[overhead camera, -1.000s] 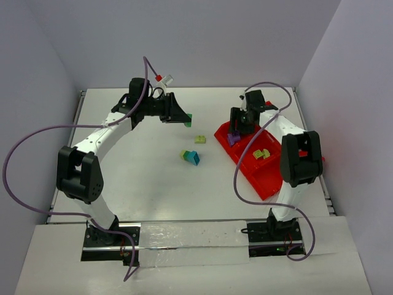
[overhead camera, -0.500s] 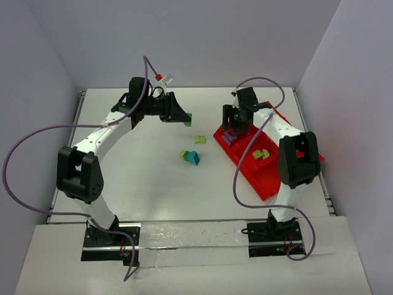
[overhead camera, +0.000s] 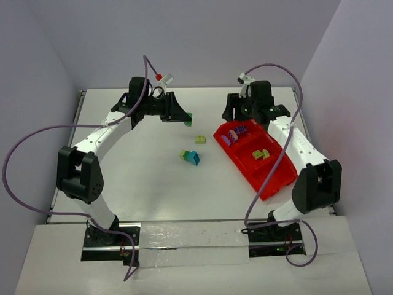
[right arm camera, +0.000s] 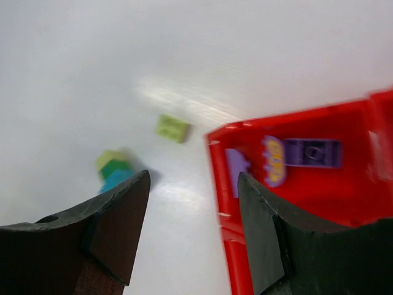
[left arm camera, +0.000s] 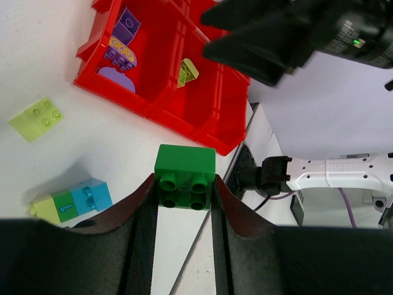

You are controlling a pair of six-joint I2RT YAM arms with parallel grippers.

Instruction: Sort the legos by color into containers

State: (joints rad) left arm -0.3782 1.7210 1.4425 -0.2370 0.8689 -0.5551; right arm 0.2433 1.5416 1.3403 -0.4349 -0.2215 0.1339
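Landmark: the red tray (overhead camera: 271, 176) lies slantwise on the white table (overhead camera: 141, 178), on the right arm's side, and its dividers split it into square compartments.

Left gripper (left arm camera: 183, 187): closed on a green brick (left arm camera: 184, 177). The two dark fingers (left arm camera: 146, 212) press its opposite sides, and its studs face the wrist camera.

Green brick's place: held up off the table, well apart from the tray, beyond the tray's far left corner in the top view.

Right gripper (right arm camera: 193, 178): spread wide with nothing between the fingers. It hangs over the table edge of the tray's far end.

Purple bricks (overhead camera: 239, 129): three pieces lie in the tray's farthest compartment. One is a dark block, one carries yellow print, and one is a paler, rounded piece nearest the tray's outer wall.

Yellow-green bricks (overhead camera: 261, 154): a small cluster lies in the next compartment, just past the divider from the purple ones.

Loose pale yellow brick (overhead camera: 200, 139): flat on the table, near the tray's far left corner but not touching it.

Mixed stack (overhead camera: 190, 157): pale yellow, green and teal pieces snapped in a row lie on the table, farther from the tray than the loose yellow brick.

Nearer compartments: the pictures do not show clearly what they hold.
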